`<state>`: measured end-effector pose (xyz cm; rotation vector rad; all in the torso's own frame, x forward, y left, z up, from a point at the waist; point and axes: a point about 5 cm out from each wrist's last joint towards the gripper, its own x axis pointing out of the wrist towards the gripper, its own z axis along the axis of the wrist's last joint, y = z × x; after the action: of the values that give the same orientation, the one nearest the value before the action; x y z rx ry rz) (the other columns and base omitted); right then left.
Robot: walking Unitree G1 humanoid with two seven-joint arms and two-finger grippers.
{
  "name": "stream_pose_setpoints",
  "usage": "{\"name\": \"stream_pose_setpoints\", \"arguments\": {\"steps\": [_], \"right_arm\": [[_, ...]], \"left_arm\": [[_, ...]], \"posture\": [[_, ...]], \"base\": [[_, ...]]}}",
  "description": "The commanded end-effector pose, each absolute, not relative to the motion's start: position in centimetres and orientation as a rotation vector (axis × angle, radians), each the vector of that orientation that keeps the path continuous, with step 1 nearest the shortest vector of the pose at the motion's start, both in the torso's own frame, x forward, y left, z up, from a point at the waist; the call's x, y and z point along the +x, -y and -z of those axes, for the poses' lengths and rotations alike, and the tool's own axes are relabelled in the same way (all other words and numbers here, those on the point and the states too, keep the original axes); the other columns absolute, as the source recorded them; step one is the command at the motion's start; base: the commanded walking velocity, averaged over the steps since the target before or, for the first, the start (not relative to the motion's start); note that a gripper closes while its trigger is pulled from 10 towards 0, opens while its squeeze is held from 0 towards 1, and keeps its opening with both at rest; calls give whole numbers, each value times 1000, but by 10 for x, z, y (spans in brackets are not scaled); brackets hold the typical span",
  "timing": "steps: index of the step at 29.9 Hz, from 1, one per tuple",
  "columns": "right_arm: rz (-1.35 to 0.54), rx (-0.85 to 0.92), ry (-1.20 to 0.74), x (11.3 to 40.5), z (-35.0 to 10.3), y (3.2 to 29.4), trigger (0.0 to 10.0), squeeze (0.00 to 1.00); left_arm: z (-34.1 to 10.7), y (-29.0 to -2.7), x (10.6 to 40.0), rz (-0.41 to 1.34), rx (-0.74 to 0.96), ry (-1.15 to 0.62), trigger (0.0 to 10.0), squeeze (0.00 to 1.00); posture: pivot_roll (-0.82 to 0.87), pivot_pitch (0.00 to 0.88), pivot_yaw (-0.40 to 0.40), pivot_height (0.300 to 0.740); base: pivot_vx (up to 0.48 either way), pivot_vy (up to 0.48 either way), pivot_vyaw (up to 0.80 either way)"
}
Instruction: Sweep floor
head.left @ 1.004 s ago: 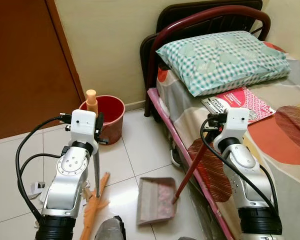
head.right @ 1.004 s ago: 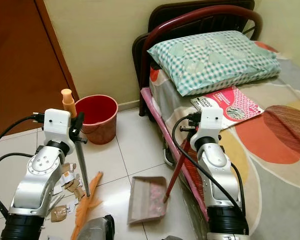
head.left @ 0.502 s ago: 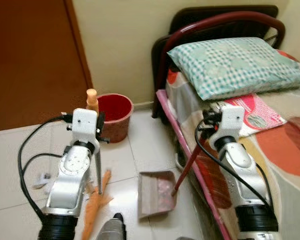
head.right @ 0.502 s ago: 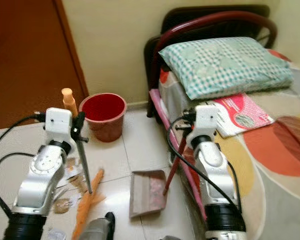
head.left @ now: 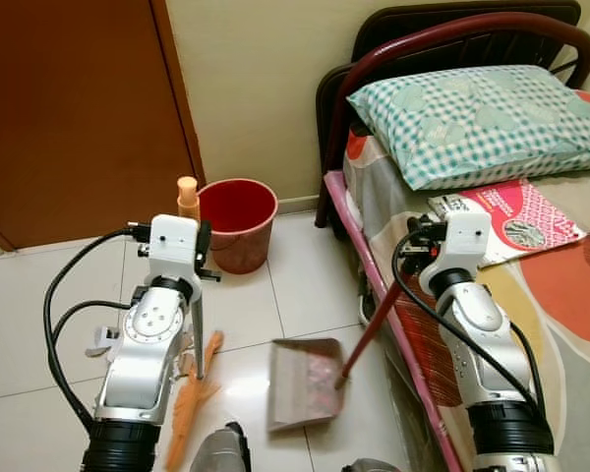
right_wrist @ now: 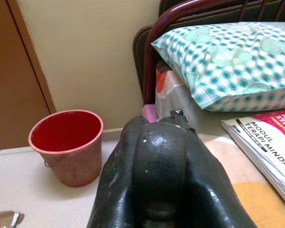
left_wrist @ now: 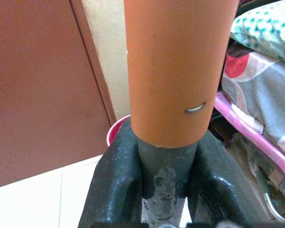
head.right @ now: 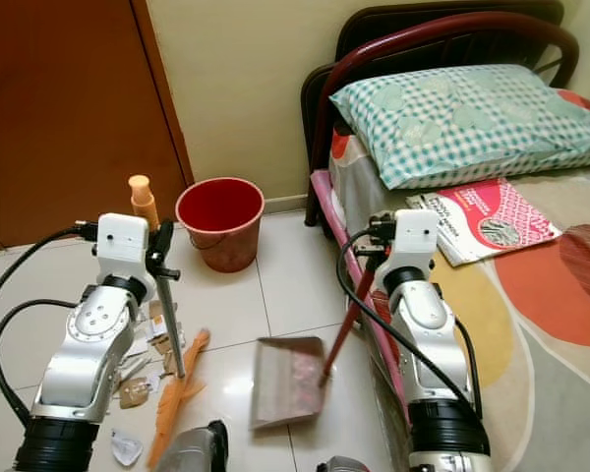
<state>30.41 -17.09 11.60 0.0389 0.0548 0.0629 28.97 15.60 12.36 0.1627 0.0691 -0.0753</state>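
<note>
My left gripper (head.left: 193, 258) is shut on the grey shaft of a broom (head.left: 196, 339), just below its orange cap (left_wrist: 173, 71). The orange bristles (head.left: 192, 398) rest on the white tiles by my left side. My right gripper (head.left: 414, 258) is shut on the top of a dark red dustpan handle (head.left: 368, 332). The handle slants down to a pinkish-brown dustpan (head.left: 303, 382) lying flat on the floor beside the bed, with pale litter in it. Torn paper scraps (head.right: 143, 366) lie on the tiles left of the broom.
A red bucket (head.left: 238, 222) stands against the wall by the brown door (head.left: 79, 108). On the right is a bed with a dark red metal frame (head.left: 452, 29), a pink rail (head.left: 379, 295), a checked pillow (head.left: 482, 118) and a pink book (head.left: 526, 211).
The camera has swung left, so the bucket and the bed sit further right in the picture. Both grippers keep their hold; broom and dustpan have shifted a little left over the tiles.
</note>
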Motion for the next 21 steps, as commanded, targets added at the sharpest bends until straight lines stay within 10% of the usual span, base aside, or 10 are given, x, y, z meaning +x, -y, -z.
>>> {"name": "stream_pose_setpoints", "arguments": {"steps": [1,21], "right_arm": [[-54,51,-17,307,-123,172,10000,0],[37,13,23,307,-121,179,10000,0]], "left_arm": [[-137,-158,291,66,206,-16,10000,0],[-177,-171,291,-16,307,184,10000,0]], "posture": [[-6,55,-51,740],[23,3,-50,740]], "base": [[0,0,0],[0,0,220]]}}
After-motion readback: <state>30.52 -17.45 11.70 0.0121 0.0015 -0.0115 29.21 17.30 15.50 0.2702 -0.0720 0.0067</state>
